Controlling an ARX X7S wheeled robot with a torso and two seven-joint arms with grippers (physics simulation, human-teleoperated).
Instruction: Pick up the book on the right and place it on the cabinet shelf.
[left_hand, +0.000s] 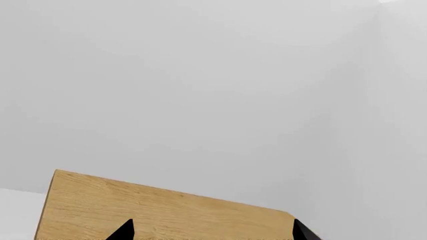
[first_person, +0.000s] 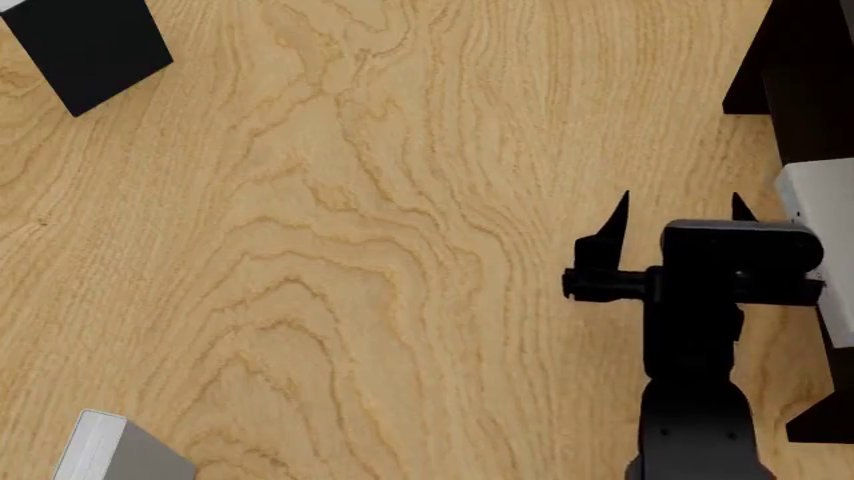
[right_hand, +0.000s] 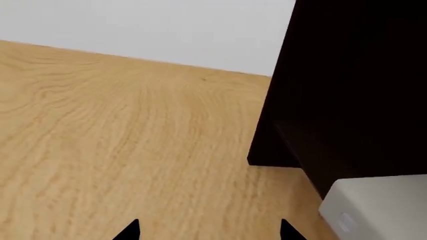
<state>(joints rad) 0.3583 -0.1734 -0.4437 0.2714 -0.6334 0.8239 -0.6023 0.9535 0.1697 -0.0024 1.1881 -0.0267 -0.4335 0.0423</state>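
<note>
Right gripper (first_person: 678, 215) nearest us, jaws spread wide, empty. Book (first_person: 821, 250) lies at table's (first_person: 334, 250) right edge, just beside our right fingertip, against cabinet shelf (first_person: 801, 60). Risk: closing now grabs air; finger may shove book aside. Left gripper (left_hand: 212, 231) wide too.

- No text, label, brand, number or sign can be read in any view.
- The book (right_hand: 377, 207) carries a faint round mark on its side, too blurred to read.
</note>
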